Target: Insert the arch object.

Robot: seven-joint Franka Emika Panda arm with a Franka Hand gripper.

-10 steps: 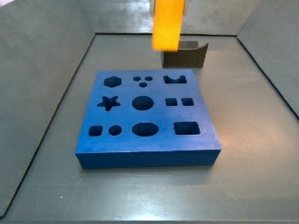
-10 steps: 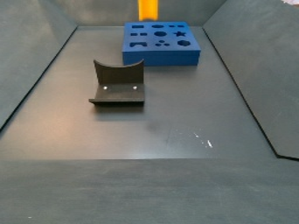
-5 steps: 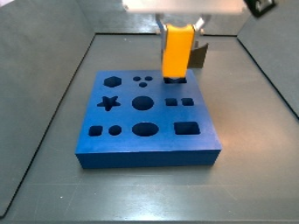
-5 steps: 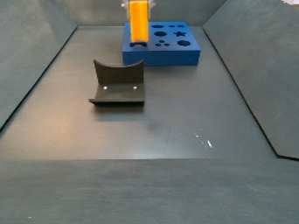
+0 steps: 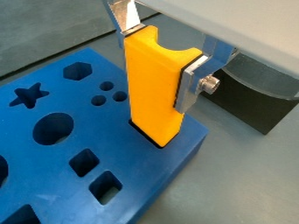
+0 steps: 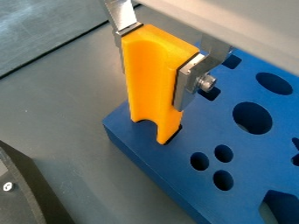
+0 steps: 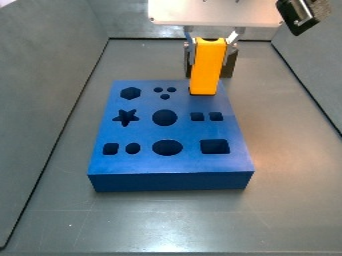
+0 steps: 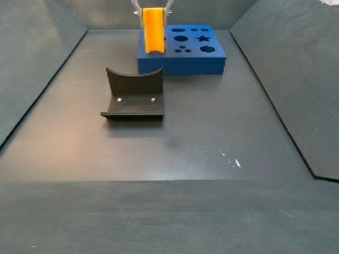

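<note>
Gripper (image 5: 159, 54) clamps the arch object (image 5: 158, 86) upright between its silver fingers (image 5: 193, 81), over the blue board's (image 7: 174, 172) far right corner; the block's lower end sits in a hole there. Dark fixture (image 8: 133, 94) stands well apart.

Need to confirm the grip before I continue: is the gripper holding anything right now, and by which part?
Yes. The gripper is shut on the arch object, its fingers clamping the upper end, over the blue board.

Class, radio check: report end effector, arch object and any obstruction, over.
End effector shut on arch object, over blue board corner. Arch object upright, lower end entering its hole. Nothing blocking; dark block sits apart.
</note>
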